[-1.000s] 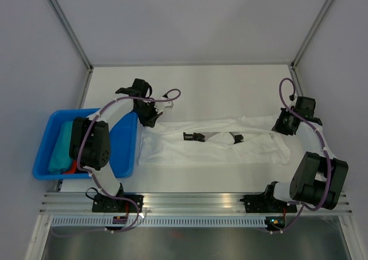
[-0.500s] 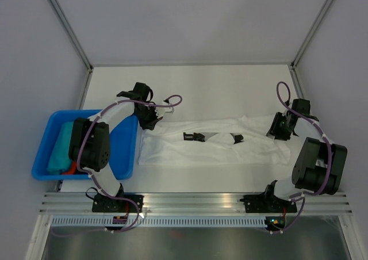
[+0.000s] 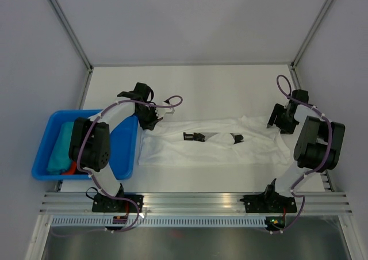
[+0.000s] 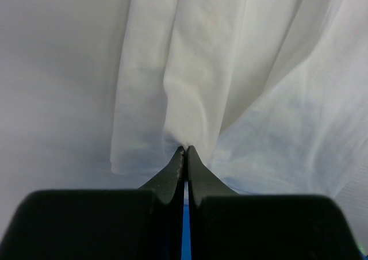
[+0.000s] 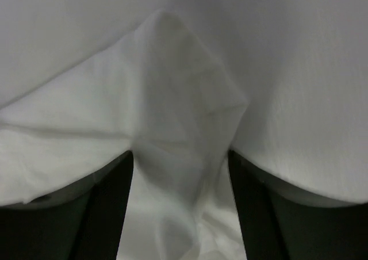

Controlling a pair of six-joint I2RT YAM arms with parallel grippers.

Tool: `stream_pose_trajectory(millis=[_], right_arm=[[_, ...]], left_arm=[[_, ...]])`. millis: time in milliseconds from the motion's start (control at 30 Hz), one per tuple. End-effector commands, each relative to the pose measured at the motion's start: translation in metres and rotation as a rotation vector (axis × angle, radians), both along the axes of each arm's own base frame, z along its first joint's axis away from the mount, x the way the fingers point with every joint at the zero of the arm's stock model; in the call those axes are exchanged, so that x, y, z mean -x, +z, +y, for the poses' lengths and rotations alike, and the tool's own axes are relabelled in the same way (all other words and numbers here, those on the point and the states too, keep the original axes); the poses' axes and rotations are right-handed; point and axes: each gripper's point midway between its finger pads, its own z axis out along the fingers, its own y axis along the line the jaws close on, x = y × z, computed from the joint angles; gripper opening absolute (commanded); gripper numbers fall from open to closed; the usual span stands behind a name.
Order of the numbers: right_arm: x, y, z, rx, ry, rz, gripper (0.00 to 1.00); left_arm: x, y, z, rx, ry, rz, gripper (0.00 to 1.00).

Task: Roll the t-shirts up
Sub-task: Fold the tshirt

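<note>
A white t-shirt (image 3: 213, 148) with small black printed marks (image 3: 195, 136) lies spread flat across the middle of the table. My left gripper (image 3: 150, 119) is at its far left corner. In the left wrist view that gripper (image 4: 185, 149) is shut, and a fold of the white cloth (image 4: 195, 87) is pinched at its tips. My right gripper (image 3: 276, 122) hangs over the shirt's right end. In the right wrist view the right gripper (image 5: 181, 159) is open, with loose white cloth (image 5: 184, 116) lying under and between the two dark fingers (image 5: 106, 202).
A blue bin (image 3: 40, 156) stands at the left table edge. It holds a teal cloth roll (image 3: 60, 148) and a bit of red cloth (image 3: 70, 168). Metal frame posts rise at the back corners, and a rail runs along the near edge.
My right gripper has opened and let go of the shirt's right end, and its arm has lowered it to the cloth. The left gripper still holds its corner.
</note>
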Motion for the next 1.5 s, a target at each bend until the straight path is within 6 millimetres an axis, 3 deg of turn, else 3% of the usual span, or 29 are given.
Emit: stream_pose_trajectory(millis=[0, 33, 100, 133, 167, 233, 267, 333, 633, 700, 733, 800, 833, 900, 933, 1000, 1033, 1100, 1200, 1300, 1400, 1433, 1467], right_arm=[[-0.006, -0.021, -0.001, -0.032, 0.01, 0.054, 0.73], [-0.007, -0.027, 0.002, -0.055, 0.014, 0.062, 0.71], [-0.012, -0.029, 0.003, -0.072, 0.005, 0.05, 0.58], [-0.013, -0.031, 0.003, -0.078, -0.002, 0.047, 0.48], [-0.018, -0.028, -0.003, -0.073, -0.02, 0.027, 0.3], [-0.023, -0.025, -0.011, -0.062, -0.038, 0.007, 0.19], [-0.028, -0.02, -0.016, -0.058, -0.046, -0.01, 0.07], [-0.037, -0.015, -0.029, -0.059, -0.062, -0.034, 0.0], [-0.063, -0.006, -0.047, -0.066, -0.074, -0.055, 0.01], [-0.061, -0.006, -0.046, -0.063, -0.068, -0.053, 0.06], [-0.058, -0.004, -0.046, -0.063, -0.066, -0.05, 0.15], [-0.053, -0.002, -0.045, -0.055, -0.066, -0.047, 0.22], [-0.049, 0.005, -0.046, -0.038, -0.068, -0.061, 0.33], [-0.046, 0.02, -0.046, -0.017, -0.078, -0.089, 0.4], [-0.042, 0.023, -0.045, -0.012, -0.079, -0.091, 0.43], [-0.039, 0.039, -0.045, 0.009, -0.081, -0.125, 0.45], [-0.034, 0.039, -0.043, 0.009, -0.082, -0.117, 0.45], [-0.031, 0.049, -0.042, 0.021, -0.081, -0.141, 0.44], [-0.028, 0.046, -0.036, 0.001, -0.071, -0.153, 0.37], [-0.023, 0.032, -0.032, -0.026, -0.072, -0.114, 0.38], [-0.018, 0.024, -0.034, -0.016, -0.077, -0.083, 0.41], [-0.018, 0.023, -0.035, -0.01, -0.077, -0.081, 0.42], [-0.017, 0.021, -0.035, -0.01, -0.076, -0.076, 0.42]], left_arm=[[-0.008, 0.006, 0.001, -0.011, -0.02, -0.042, 0.02], [-0.008, 0.006, 0.001, -0.009, -0.015, -0.041, 0.02], [-0.009, 0.008, -0.001, 0.0, -0.012, -0.043, 0.02], [-0.008, 0.009, -0.003, 0.008, -0.009, -0.038, 0.02], [-0.01, 0.011, -0.005, 0.013, -0.011, -0.044, 0.02], [-0.011, 0.012, -0.009, 0.018, -0.016, -0.046, 0.02], [-0.016, 0.016, -0.012, 0.026, -0.013, -0.057, 0.02], [-0.022, 0.019, -0.019, 0.047, -0.004, -0.055, 0.02], [-0.041, 0.039, -0.062, 0.182, -0.01, -0.064, 0.02], [-0.04, 0.038, -0.064, 0.18, -0.023, -0.066, 0.02], [-0.037, 0.035, -0.065, 0.172, -0.032, -0.061, 0.02], [-0.03, 0.036, -0.063, 0.17, -0.051, -0.069, 0.02], [-0.021, 0.028, -0.058, 0.154, -0.078, -0.059, 0.02], [-0.013, 0.033, -0.052, 0.141, -0.134, -0.104, 0.02], [-0.001, 0.022, -0.046, 0.117, -0.148, -0.083, 0.02], [0.008, 0.021, -0.04, 0.1, -0.216, -0.117, 0.02], [0.02, 0.011, -0.035, 0.086, -0.242, -0.1, 0.02], [0.023, 0.007, -0.032, 0.078, -0.274, -0.128, 0.02], [0.023, 0.007, -0.03, 0.064, -0.301, -0.151, 0.02], [0.016, 0.012, -0.032, 0.067, -0.3, -0.169, 0.03], [0.015, 0.009, -0.03, 0.059, -0.295, -0.16, 0.14], [0.017, 0.007, -0.029, 0.055, -0.296, -0.152, 0.24], [0.018, 0.005, -0.029, 0.053, -0.297, -0.149, 0.29]])
